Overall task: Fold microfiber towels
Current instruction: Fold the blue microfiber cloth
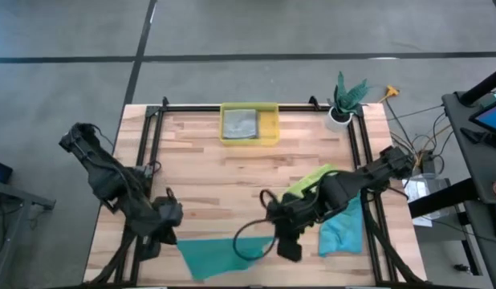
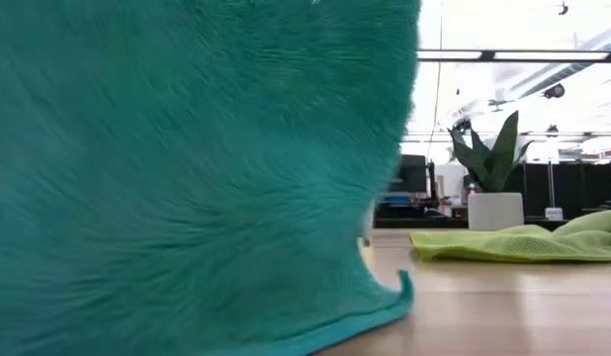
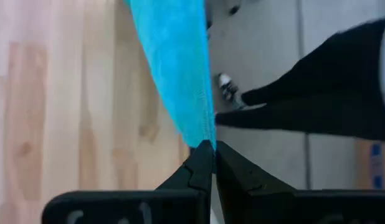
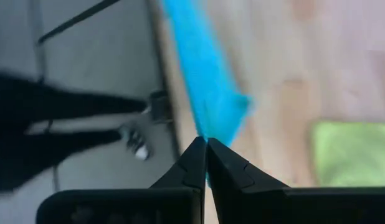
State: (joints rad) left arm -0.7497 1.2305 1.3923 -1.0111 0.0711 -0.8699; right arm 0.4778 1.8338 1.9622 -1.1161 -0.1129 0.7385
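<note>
A teal towel is stretched between my two grippers near the table's front edge. In the low view it hangs like a curtain, with its lower edge on the table. My left gripper is shut on its left end and my right gripper on its right end. A light blue towel lies crumpled at the right, under the right arm. The lime green towel lies behind it. The grey towel lies folded in the yellow bin. My left gripper pinches the teal towel's left upper corner between its two fingertips. The cloth runs away from the fingers as a narrow band, hanging down to the table. My right gripper pinches the towel's right upper corner between its two fingertips. The cloth spreads away from the fingers, and its lower part rests on the table.
A potted plant stands at the back right corner. A black cable loop hangs by the right gripper. The table's front edge is just beyond the held towel. Bare wood lies in the table's middle.
</note>
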